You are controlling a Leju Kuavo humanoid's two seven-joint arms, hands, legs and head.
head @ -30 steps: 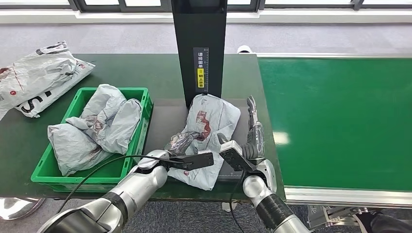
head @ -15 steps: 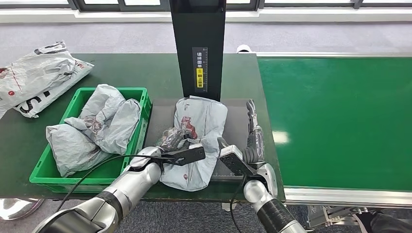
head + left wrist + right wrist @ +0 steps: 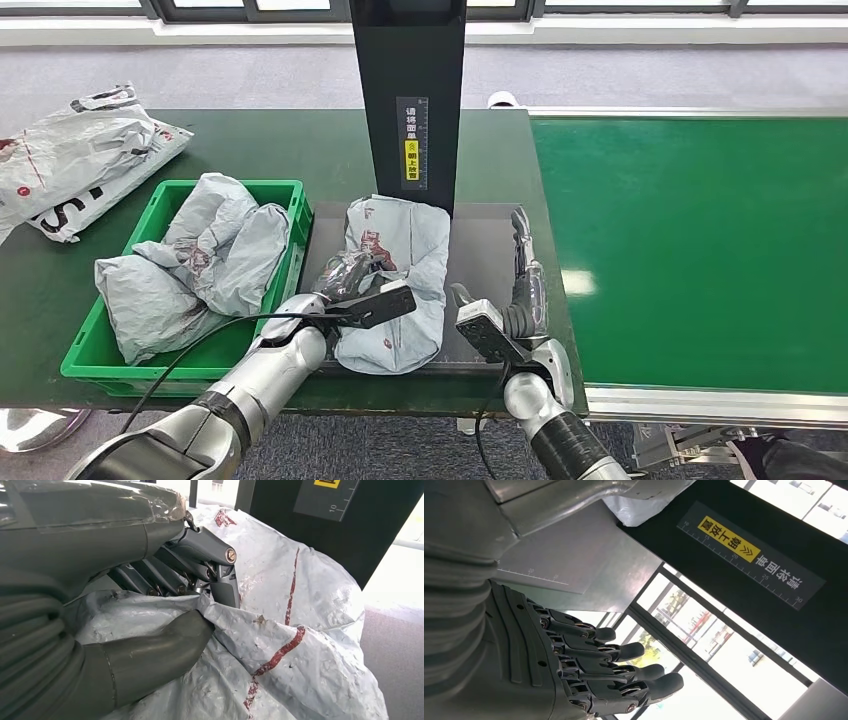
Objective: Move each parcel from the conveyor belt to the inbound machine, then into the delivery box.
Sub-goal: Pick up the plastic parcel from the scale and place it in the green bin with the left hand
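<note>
A crumpled grey parcel [image 3: 395,280] with red print lies on the dark plate of the inbound machine [image 3: 485,262], in front of its black post [image 3: 410,100]. My left hand [image 3: 345,285] grips the parcel's near left side; in the left wrist view the hand [image 3: 165,580] pinches a fold of the parcel [image 3: 300,645]. My right hand [image 3: 522,275] hovers beside the parcel at the plate's right edge, fingers straight and holding nothing; the right hand [image 3: 589,675] shows spread fingers in its wrist view. The green delivery box [image 3: 110,355] at the left holds grey parcels [image 3: 200,260].
The green conveyor belt [image 3: 700,250] runs along the right. A white parcel [image 3: 80,160] lies on the dark green table [image 3: 260,145] at the far left, behind the box.
My left hand has lifted the parcel's gripped side and drawn the parcel a little leftward, toward the green box. The right hand has stayed nearly still and now stands clear of the parcel.
</note>
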